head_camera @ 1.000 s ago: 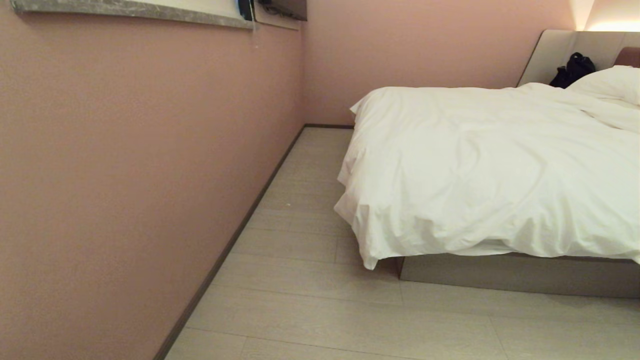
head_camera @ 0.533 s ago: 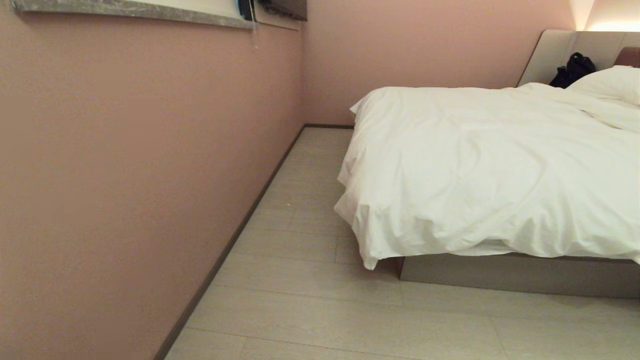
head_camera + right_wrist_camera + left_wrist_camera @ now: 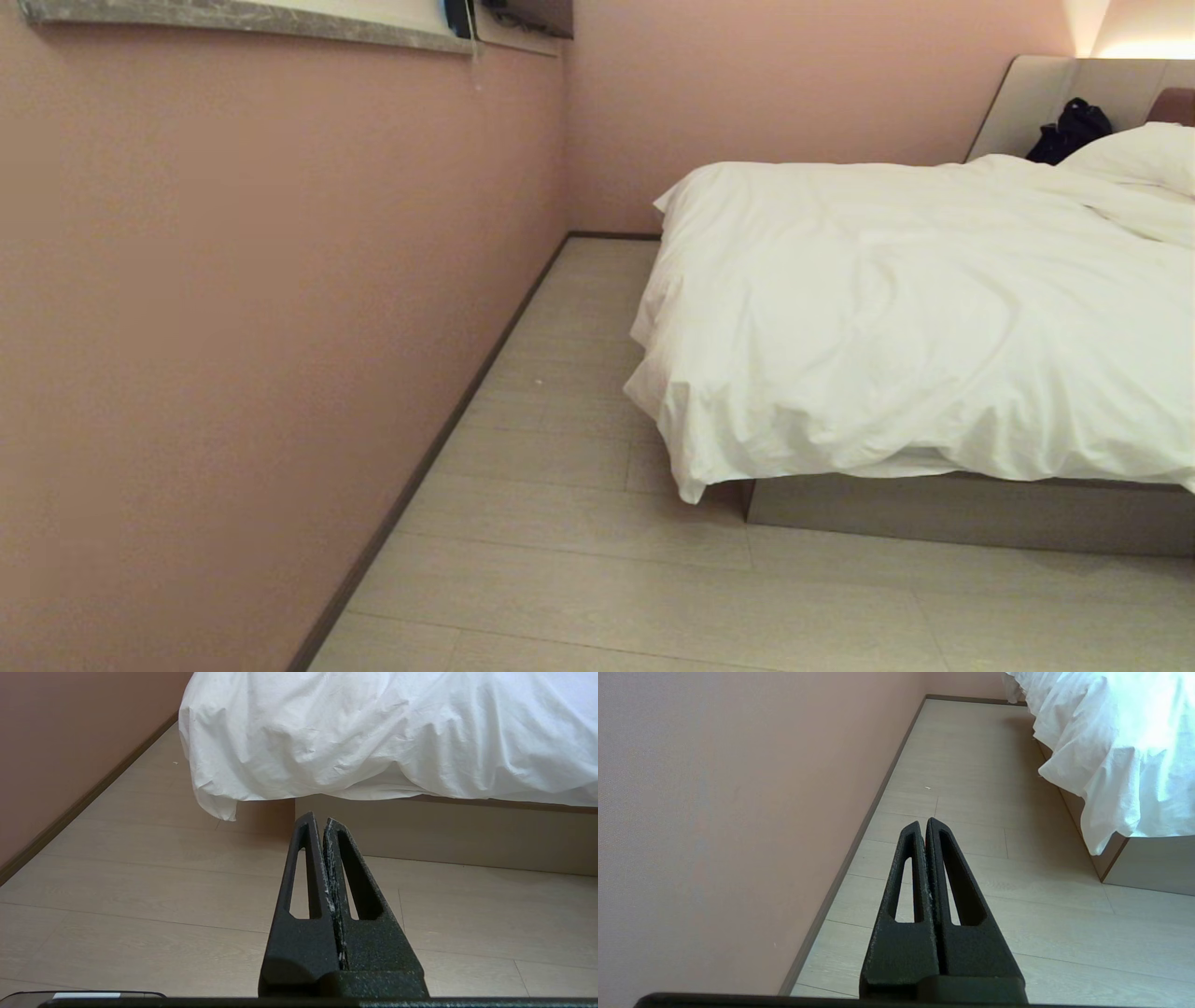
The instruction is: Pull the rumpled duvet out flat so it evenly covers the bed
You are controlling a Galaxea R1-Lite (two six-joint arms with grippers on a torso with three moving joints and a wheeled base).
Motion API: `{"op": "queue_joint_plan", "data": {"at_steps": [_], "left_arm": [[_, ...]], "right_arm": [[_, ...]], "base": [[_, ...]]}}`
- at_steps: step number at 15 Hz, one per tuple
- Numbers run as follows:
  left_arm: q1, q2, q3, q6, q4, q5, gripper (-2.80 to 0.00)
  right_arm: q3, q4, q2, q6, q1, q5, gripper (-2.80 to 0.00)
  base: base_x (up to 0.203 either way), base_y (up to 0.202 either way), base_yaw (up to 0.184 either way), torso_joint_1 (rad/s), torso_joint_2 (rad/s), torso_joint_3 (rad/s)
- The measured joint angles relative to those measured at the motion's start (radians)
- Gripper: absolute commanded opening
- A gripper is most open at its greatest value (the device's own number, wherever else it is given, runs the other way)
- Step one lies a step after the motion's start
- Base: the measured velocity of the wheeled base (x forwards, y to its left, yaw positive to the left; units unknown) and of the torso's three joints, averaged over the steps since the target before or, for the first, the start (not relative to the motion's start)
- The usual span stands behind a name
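Head view: neither arm shows. The bed (image 3: 971,513) stands to the right with its grey-beige base on the pale plank floor (image 3: 579,579), and the duvet (image 3: 915,317) lies creased across it, its near corner drooping past the base toward the floor. A pillow (image 3: 1139,154) and a black bag (image 3: 1069,129) sit by the headboard (image 3: 1036,98); a pink wall (image 3: 233,327) runs along the left.

Left wrist view: the left gripper (image 3: 924,822) is held low, pointing level along the floor beside the wall, fingers pressed together, empty, well apart from the duvet's hanging corner.

Right wrist view: the right gripper (image 3: 318,817) points level at the bed's base, fingers together, empty, the duvet's edge hanging above it.
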Motion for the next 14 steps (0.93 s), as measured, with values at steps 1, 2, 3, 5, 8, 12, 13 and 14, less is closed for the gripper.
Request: {"op": "queue_joint_plan", "data": {"at_steps": [1,2,3,5,8,12,13,14], "left_arm": [[0.000,0.000,0.000,0.000,0.000,0.000,-2.80],[0.000,0.000,0.000,0.000,0.000,0.000,-2.80],[0.000,0.000,0.000,0.000,0.000,0.000,-2.80],[0.000,0.000,0.000,0.000,0.000,0.000,-2.80],[0.000,0.000,0.000,0.000,0.000,0.000,-2.80],[0.000,0.000,0.000,0.000,0.000,0.000,-2.80],[0.000,0.000,0.000,0.000,0.000,0.000,-2.80],[0.000,0.000,0.000,0.000,0.000,0.000,-2.80]], "right_arm": [[0.000,-0.001,0.000,0.000,0.000,0.000,-2.80],[0.000,-0.001,0.000,0.000,0.000,0.000,-2.80],[0.000,0.000,0.000,0.000,0.000,0.000,-2.80],[0.000,-0.001,0.000,0.000,0.000,0.000,-2.80],[0.000,-0.001,0.000,0.000,0.000,0.000,-2.80],[0.000,-0.001,0.000,0.004,0.000,-0.001,-2.80],[0.000,-0.001,0.000,0.006,0.000,-0.002,-2.80],[0.000,-0.001,0.000,0.007,0.000,-0.003,-2.80]], "base": [[0.000,0.000,0.000,0.000,0.00,0.000],[0.000,0.000,0.000,0.000,0.00,0.000],[0.000,0.000,0.000,0.000,0.00,0.000],[0.000,0.000,0.000,0.000,0.00,0.000],[0.000,0.000,0.000,0.000,0.00,0.000],[0.000,0.000,0.000,0.000,0.00,0.000],[0.000,0.000,0.000,0.000,0.00,0.000],[0.000,0.000,0.000,0.000,0.00,0.000]]}}
